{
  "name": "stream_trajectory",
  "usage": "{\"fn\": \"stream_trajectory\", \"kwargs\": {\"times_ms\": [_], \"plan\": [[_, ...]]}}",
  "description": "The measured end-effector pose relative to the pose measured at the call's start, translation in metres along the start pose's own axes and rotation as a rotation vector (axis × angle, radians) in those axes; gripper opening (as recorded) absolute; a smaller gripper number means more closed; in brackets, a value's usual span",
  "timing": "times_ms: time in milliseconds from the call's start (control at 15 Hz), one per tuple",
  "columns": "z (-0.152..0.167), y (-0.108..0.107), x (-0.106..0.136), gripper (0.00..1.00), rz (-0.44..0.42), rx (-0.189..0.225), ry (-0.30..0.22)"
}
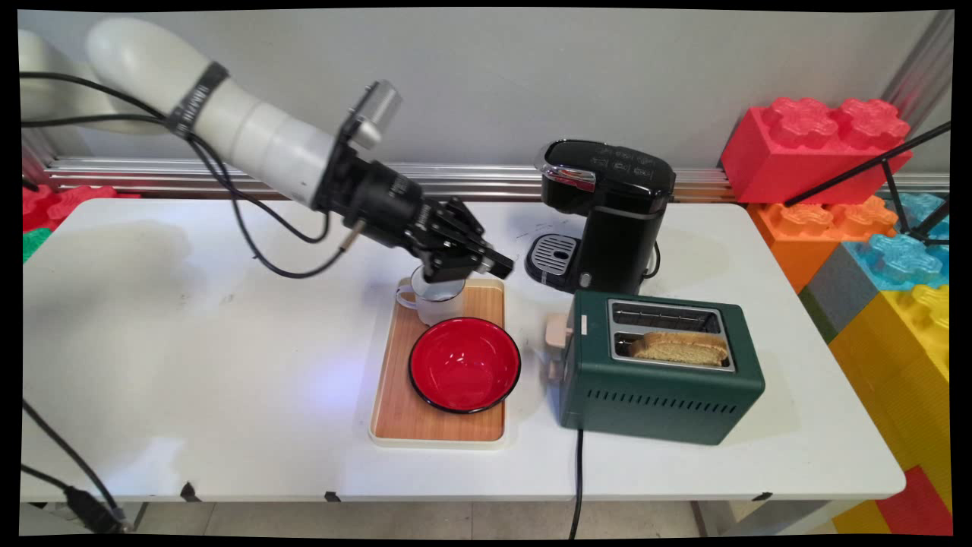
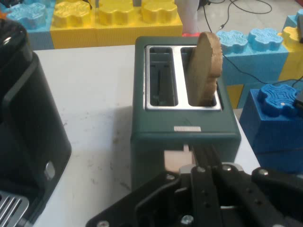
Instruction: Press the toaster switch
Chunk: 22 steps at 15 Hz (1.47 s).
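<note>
Green toaster (image 1: 661, 380), one bread slice (image 1: 678, 347), two slots, gripper (image 1: 497, 266) beside

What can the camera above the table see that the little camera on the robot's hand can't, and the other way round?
Only the main view shows the wooden tray with the red bowl and the mug under the tool.

Only the hand view shows the dark blue block beyond the table's end.

Both show the green toaster with its slice of bread, and the black coffee machine.
</note>
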Motion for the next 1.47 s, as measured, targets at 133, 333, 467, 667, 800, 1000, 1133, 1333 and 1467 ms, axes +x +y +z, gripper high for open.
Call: {"fn": "stream_trajectory", "kwargs": {"times_ms": [133, 333, 467, 667, 800, 1000, 1133, 1333, 1467], "plan": [[0.013, 0.000, 0.000, 0.00, 0.000, -0.002, 0.004], [0.035, -0.001, -0.004, 0.00, 0.000, -0.009, 0.002], [0.046, -0.002, -0.008, 0.00, -0.001, -0.011, -0.003], [0.060, -0.003, -0.014, 0.00, -0.004, -0.013, -0.010], [0.067, -0.004, -0.017, 0.00, -0.006, -0.015, -0.011], [0.078, -0.005, -0.020, 0.00, -0.008, -0.019, -0.007], [0.083, -0.005, -0.022, 0.00, -0.010, -0.021, -0.006], [0.089, -0.006, -0.025, 0.00, -0.014, -0.023, -0.008], [0.092, -0.006, -0.028, 0.00, -0.017, -0.025, -0.011]]}}
